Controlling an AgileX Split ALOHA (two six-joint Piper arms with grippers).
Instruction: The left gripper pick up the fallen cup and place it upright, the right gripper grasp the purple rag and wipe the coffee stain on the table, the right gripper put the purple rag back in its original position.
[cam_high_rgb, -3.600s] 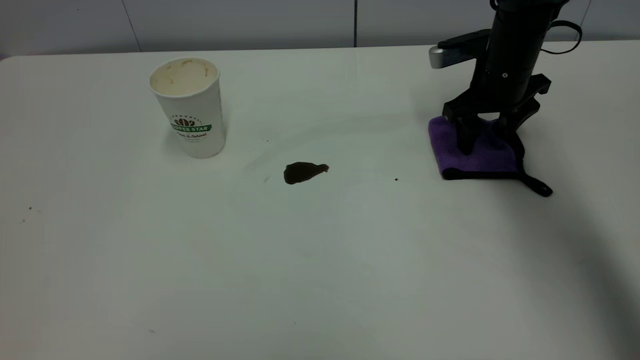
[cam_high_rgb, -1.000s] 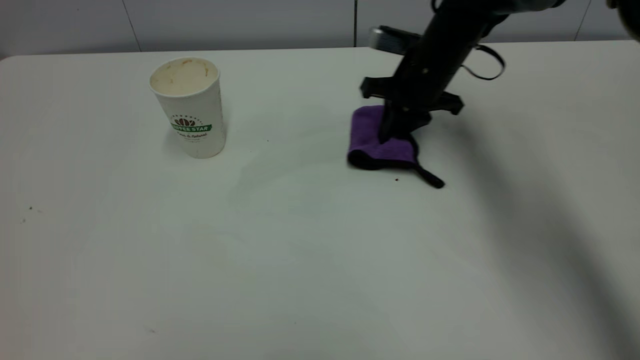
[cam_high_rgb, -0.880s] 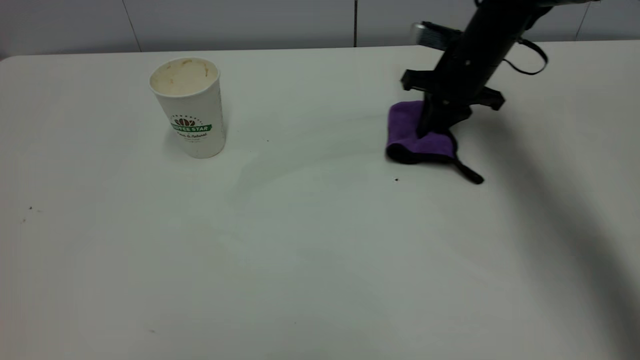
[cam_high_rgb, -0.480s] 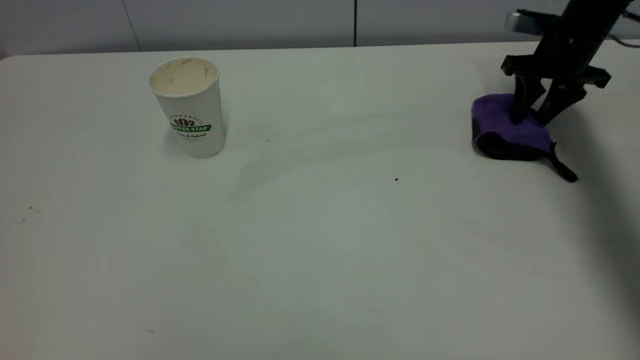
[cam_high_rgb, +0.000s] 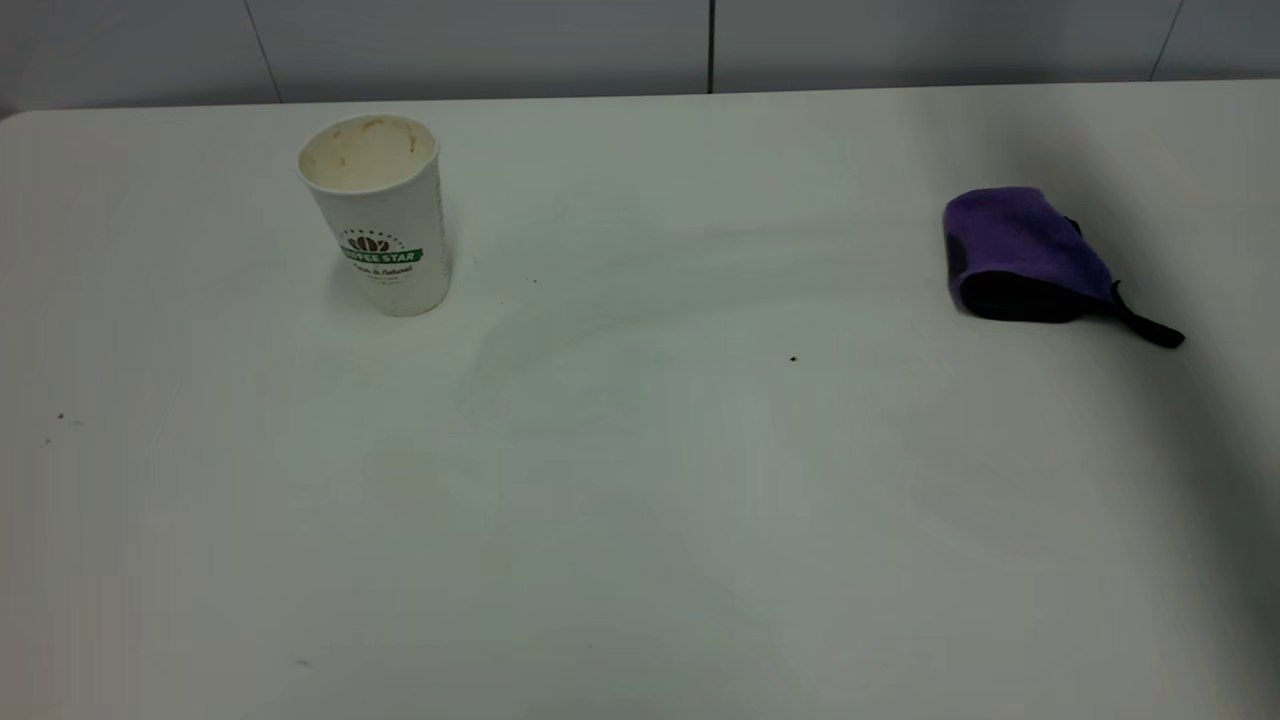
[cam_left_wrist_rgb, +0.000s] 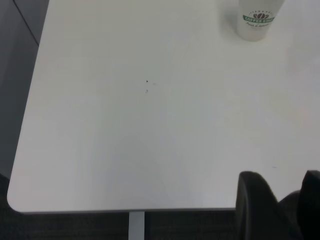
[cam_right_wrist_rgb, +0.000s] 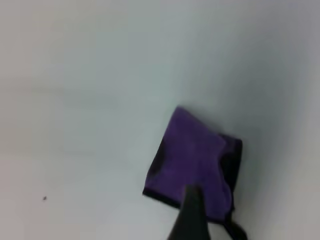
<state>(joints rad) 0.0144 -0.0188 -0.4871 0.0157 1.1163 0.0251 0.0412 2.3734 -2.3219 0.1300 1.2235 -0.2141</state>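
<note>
"COFFEE STAR" on the green band of the cup (cam_high_rgb: 380, 215)

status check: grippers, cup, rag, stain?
Left gripper parked off the table edge; right gripper above purple rag, holding nothing. Cup upright. Rag lies bunched, far right. No coffee stain visible, only tiny specks.

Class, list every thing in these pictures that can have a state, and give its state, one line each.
cup: upright, mouth open, stained inside
purple rag: crumpled on the table, released
table: no coffee stain visible, tiny dark specks remain
left hand: at the table's near edge
right hand: above the rag
</note>
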